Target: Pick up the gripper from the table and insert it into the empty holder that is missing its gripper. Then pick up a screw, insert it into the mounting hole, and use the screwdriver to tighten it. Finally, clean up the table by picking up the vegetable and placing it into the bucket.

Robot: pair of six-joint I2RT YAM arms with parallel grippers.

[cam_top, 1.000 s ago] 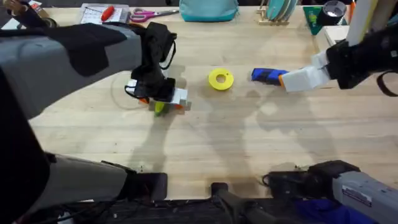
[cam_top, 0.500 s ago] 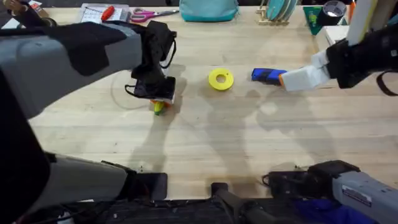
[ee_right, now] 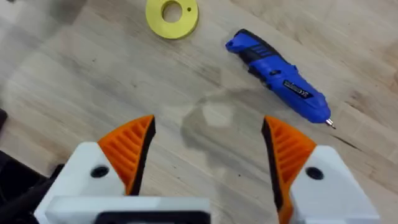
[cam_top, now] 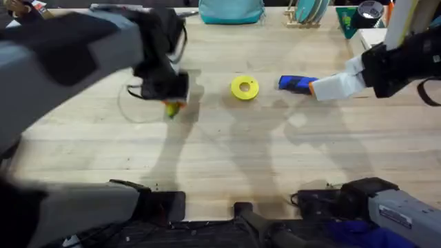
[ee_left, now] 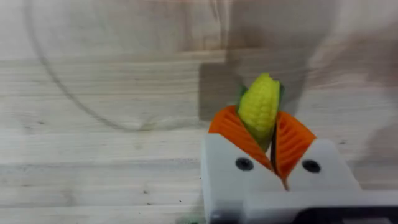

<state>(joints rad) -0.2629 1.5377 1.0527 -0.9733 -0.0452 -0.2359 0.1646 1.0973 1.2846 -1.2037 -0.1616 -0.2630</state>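
At the overhead's ten o'clock, the left gripper has lifted off the pale wooden counter since a second ago, its orange ribbed pads clamped on the small knobbly yellow plastic corn cob with a green end; clean-up looks under way. Toward twelve o'clock lies a flat yellow ring-shaped disc. At two o'clock the chunky blue cylindrical screwdriver rests beside the right gripper, its pads wide apart.
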